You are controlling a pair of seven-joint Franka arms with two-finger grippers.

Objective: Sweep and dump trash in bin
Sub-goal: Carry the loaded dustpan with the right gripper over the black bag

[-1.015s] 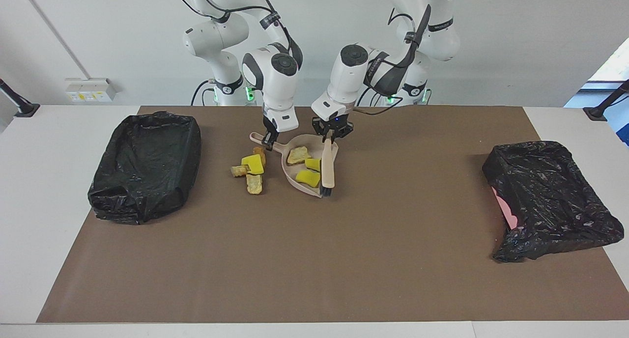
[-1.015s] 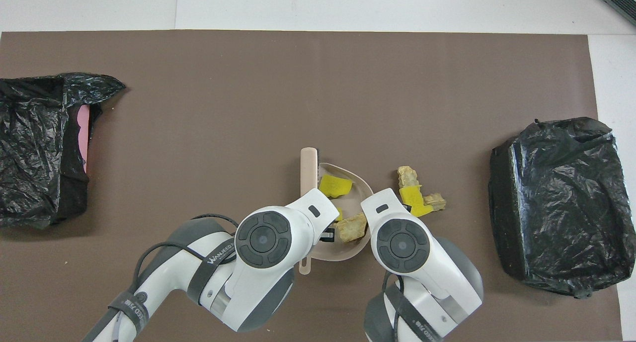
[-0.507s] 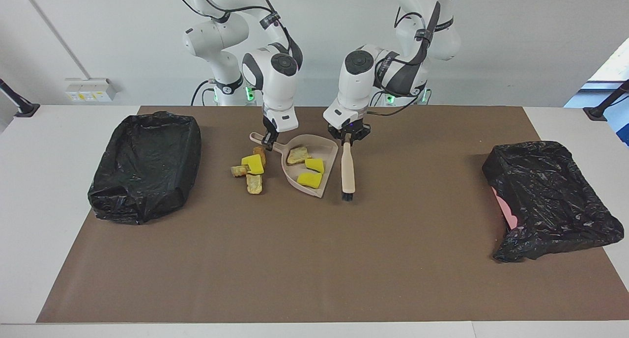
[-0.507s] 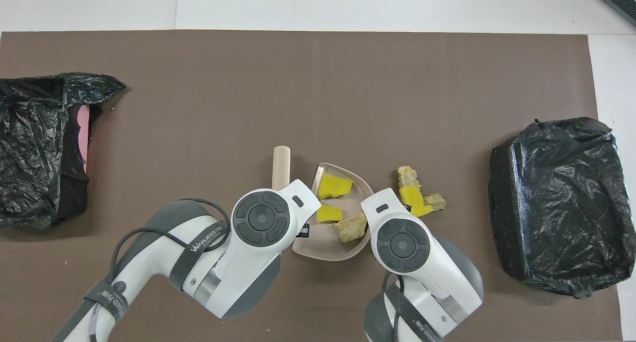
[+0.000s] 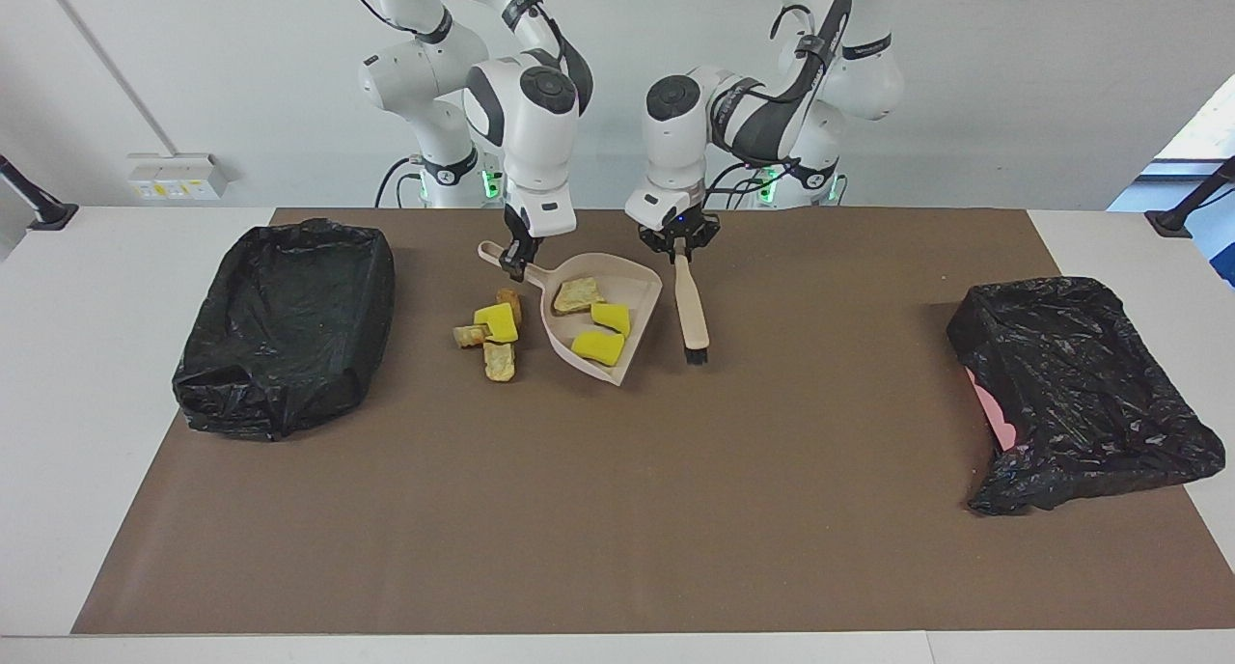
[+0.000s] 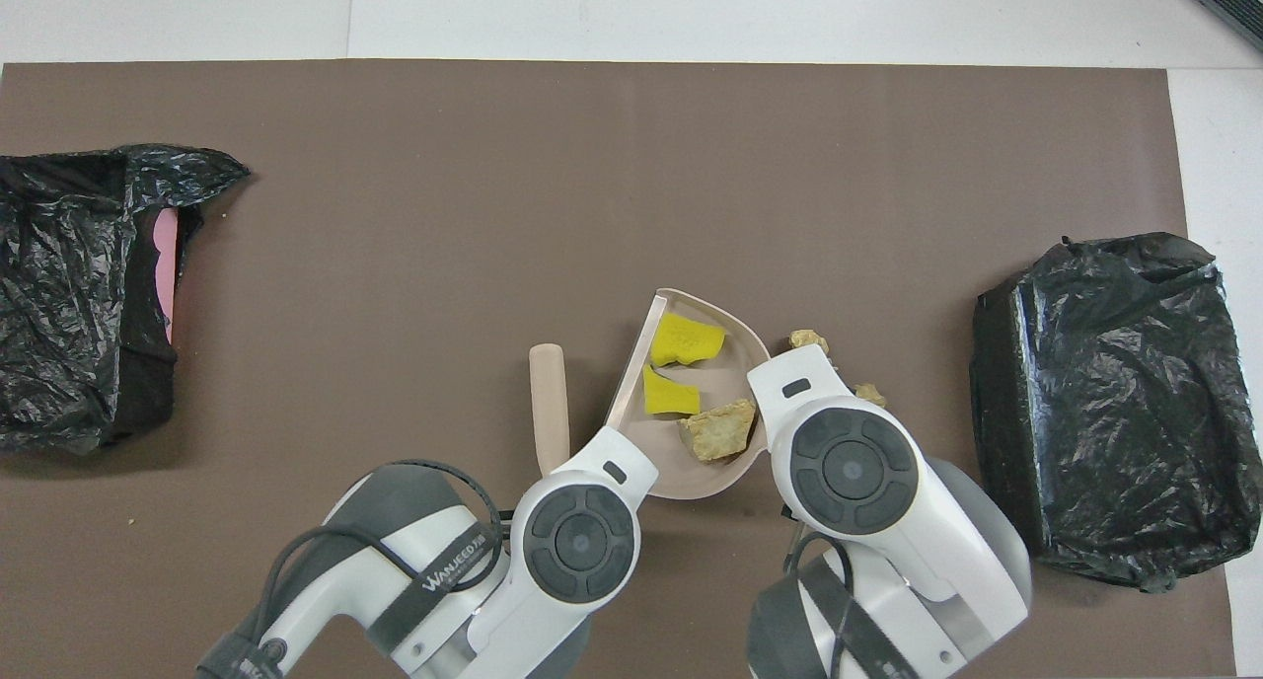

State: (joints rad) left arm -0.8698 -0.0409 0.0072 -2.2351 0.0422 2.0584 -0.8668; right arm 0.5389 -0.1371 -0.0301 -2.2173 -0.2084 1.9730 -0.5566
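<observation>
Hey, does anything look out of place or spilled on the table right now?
Yes. Four trash chunks lie on the mat beside the dustpan, not in it; only three are inside. The black-bagged bin at the left arm's end also looks askew, its bag pulled off one pink edge.

Overhead view: my right wrist housing (image 6: 851,472) covers most of the trash pile (image 6: 811,341) at its 12 o'clock; only two tan tips show. My left wrist housing (image 6: 582,536) hides the brush (image 6: 549,403) grip end and my left gripper's fingers. Bin w/ pink liner (image 6: 79,294) cut off at frame edge, 9 o'clock.
</observation>
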